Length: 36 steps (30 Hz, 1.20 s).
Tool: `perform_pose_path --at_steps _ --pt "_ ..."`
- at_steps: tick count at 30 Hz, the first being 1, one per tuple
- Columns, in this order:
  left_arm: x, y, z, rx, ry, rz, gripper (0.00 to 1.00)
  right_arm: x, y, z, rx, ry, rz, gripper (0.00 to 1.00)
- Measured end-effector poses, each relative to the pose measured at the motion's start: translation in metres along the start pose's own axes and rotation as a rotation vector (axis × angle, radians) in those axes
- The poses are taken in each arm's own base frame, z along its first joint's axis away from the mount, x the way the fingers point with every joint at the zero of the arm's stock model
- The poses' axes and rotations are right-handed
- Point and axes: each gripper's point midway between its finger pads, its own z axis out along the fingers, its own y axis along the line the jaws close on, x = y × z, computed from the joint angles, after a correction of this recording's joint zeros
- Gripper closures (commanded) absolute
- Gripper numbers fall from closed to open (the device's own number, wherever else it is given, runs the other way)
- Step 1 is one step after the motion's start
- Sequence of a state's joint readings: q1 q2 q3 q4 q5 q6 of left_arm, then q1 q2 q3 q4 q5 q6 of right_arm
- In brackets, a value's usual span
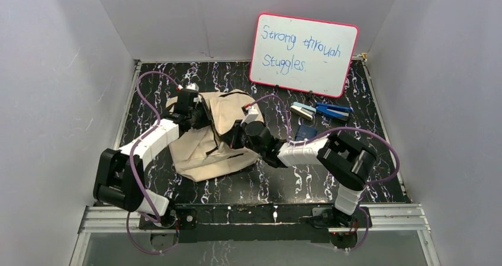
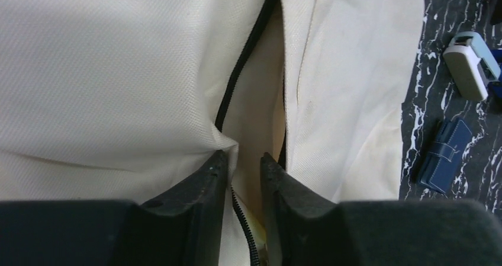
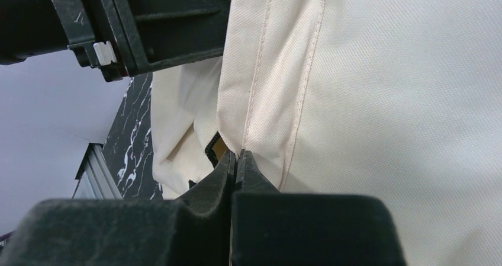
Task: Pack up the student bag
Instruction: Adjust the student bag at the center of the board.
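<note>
Right gripper [image 3: 237, 156] first: it's clamped tight on a stitched seam edge of the student bag [image 1: 201, 156], with the cloth pinched right at the fingertips. Left gripper [image 2: 243, 159] sits near the bag's middle, jaws parted a little, one finger on either side of the dark zipper [image 2: 243, 58] line. Can't tell if it's actually got any fabric.

Big stuff: a black marbled table [image 1: 266, 186], boxed in by grey walls [image 1: 53, 70] to the left, right and behind the bag. The bag itself lies slumped left of centre. There's open tabletop along its near edge and off to its near right.

Behind and to the right of the bag, a pink-rimmed whiteboard [image 1: 303, 54] stands propped up. Right of the bag, near but not touching it, are a pale stapler [image 1: 302, 111], a blue stapler-like tool [image 1: 332, 110] and a navy pouch [image 1: 305, 133].

The bag's mouth is just a narrow slit between two cloth edges, with tan lining showing inside.
</note>
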State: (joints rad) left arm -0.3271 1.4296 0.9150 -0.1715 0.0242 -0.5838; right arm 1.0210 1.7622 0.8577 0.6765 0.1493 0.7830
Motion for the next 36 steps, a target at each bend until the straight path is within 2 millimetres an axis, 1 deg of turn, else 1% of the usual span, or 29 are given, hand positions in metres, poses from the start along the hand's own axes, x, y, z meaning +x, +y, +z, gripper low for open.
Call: perform_pose_path --at_steps 2,3,7,8,9,12,14,16,19,21,24,27,32,33,36 --pt "-0.002 -0.005 0.001 0.025 -0.004 -0.004 0.67 -0.001 0.002 0.000 -0.011 -0.003 0.000 0.92" --pt "-0.004 -0.008 0.001 0.038 -0.007 -0.005 0.66 -0.001 0.004 0.000 -0.016 -0.004 0.000 0.89" --pt "-0.010 -0.014 -0.001 0.062 -0.025 -0.003 0.63 -0.002 0.005 0.000 -0.026 -0.003 -0.012 0.77" --pt "-0.013 -0.015 -0.004 0.064 -0.034 0.001 0.62 -0.002 0.005 -0.001 -0.026 -0.002 -0.021 0.72" --pt "-0.017 -0.017 -0.007 0.066 -0.047 0.004 0.61 -0.002 0.005 -0.002 -0.025 -0.001 -0.027 0.63" --pt "-0.035 -0.019 -0.023 0.059 -0.116 0.022 0.57 -0.006 0.008 -0.009 -0.018 0.004 -0.056 0.51" --pt "-0.047 -0.020 -0.038 0.055 -0.167 0.036 0.56 -0.012 0.010 -0.017 -0.005 -0.004 -0.080 0.46" --pt "-0.053 -0.020 -0.052 0.051 -0.202 0.049 0.56 -0.023 0.013 -0.028 0.010 -0.026 -0.103 0.43" --pt "-0.054 -0.016 -0.069 0.042 -0.228 0.062 0.56 -0.035 0.011 -0.045 0.049 -0.052 -0.125 0.33" --pt "-0.048 -0.012 -0.076 0.037 -0.230 0.066 0.56 -0.040 0.005 -0.055 0.093 -0.061 -0.134 0.28" --pt "-0.028 -0.002 -0.082 0.041 -0.196 0.081 0.56 -0.042 -0.016 -0.071 0.204 -0.049 -0.140 0.22" --pt "-0.003 -0.002 -0.085 0.085 -0.123 0.113 0.56 -0.037 -0.044 -0.085 0.314 -0.016 -0.129 0.21" --pt "0.027 -0.010 -0.083 0.124 -0.024 0.202 0.56 -0.024 -0.092 -0.108 0.443 0.051 -0.039 0.21" --pt "0.033 -0.012 -0.083 0.126 -0.008 0.226 0.56 -0.021 -0.100 -0.110 0.454 0.064 -0.009 0.21" --pt "0.046 -0.013 -0.082 0.122 0.031 0.285 0.56 -0.014 -0.113 -0.112 0.459 0.092 0.072 0.21"
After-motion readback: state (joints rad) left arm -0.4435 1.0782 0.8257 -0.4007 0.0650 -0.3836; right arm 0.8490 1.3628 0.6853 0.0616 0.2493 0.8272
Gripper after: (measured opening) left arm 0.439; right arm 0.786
